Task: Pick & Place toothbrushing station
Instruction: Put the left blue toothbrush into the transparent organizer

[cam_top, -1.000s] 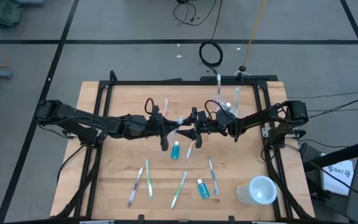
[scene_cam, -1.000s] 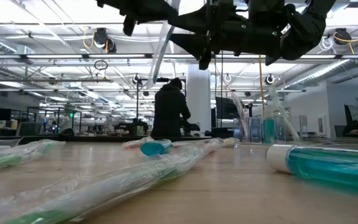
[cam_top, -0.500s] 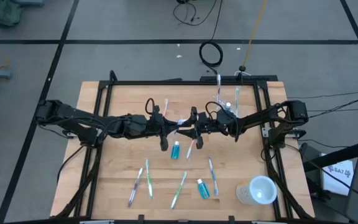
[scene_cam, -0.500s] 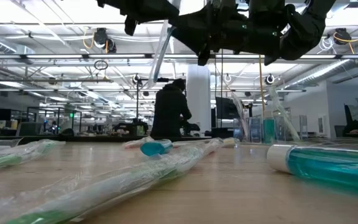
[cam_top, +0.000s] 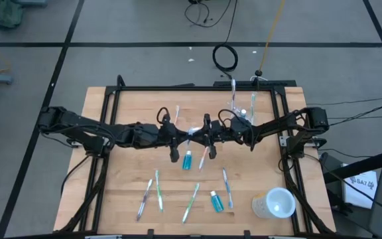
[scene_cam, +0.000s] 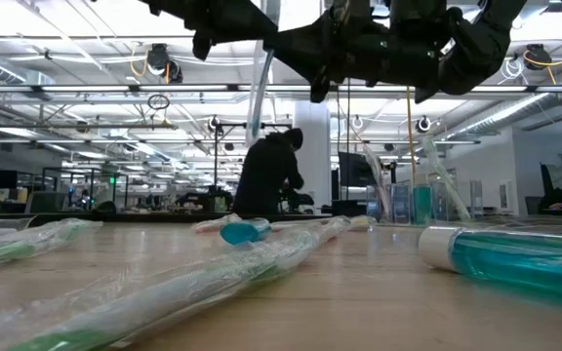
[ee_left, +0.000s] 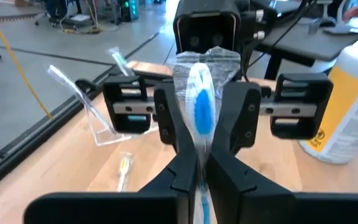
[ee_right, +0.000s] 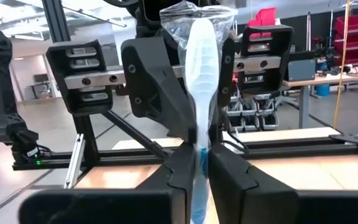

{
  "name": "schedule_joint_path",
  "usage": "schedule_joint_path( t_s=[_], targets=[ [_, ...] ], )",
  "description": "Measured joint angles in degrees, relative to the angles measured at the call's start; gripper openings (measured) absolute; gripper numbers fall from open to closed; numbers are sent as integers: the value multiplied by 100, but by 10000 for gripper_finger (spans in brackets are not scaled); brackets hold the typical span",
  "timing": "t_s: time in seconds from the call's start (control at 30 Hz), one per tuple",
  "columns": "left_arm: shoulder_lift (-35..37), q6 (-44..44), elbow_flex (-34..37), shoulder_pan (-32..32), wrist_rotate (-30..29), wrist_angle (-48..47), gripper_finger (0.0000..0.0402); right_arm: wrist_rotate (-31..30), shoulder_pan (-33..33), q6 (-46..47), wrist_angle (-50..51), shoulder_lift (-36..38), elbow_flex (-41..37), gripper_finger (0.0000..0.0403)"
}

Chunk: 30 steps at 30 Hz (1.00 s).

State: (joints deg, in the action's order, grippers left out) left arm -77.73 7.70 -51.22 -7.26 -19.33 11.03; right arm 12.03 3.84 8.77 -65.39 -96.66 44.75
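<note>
Both grippers' fingers (ee_left: 241,118) apparently pinch one wrapped toothbrush (ee_left: 199,102).

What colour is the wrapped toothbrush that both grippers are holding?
The wrapped toothbrush is white with blue, clearest in the left wrist view.

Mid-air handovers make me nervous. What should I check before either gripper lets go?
1. Left gripper shut on toothbrush: ok.
2. Right gripper shut on the same toothbrush: ok.
3. Toothbrush held clear above the table: ok.
4. Grip on the brush itself, not only its wrapper: cannot tell.
5. Tumbler upright near the table's near right corner: ok.
6. Room left in the tumbler: cannot tell.
</note>
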Motion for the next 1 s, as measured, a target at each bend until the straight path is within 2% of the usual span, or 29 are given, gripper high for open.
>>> schedule_joint_path(
  t_s=[0.1,0.3,0.47,0.53,0.63,0.77,0.9,1.0],
  targets=[
    [0,19,0,0,0,-142,31,2,39,-49,119,-2,0,14],
    [0,-195,0,9,-46,-400,31,29,234,-10,377,44,0,19],
    [0,-273,0,28,-50,-469,31,5,375,-194,1335,385,13,16],
    [0,-273,0,28,-51,-497,34,-202,380,-331,1746,600,13,16],
    [0,-269,0,28,-33,-544,53,-769,343,-735,2504,1016,9,16],
    [0,-259,0,31,-90,-598,91,-2015,274,-1288,3371,1572,9,16],
    [0,-204,0,37,-132,-753,123,-3420,385,-2014,3368,2083,9,17],
    [0,-113,0,63,-146,-750,134,-4349,571,-2150,3419,2371,3,18]
  ],
)
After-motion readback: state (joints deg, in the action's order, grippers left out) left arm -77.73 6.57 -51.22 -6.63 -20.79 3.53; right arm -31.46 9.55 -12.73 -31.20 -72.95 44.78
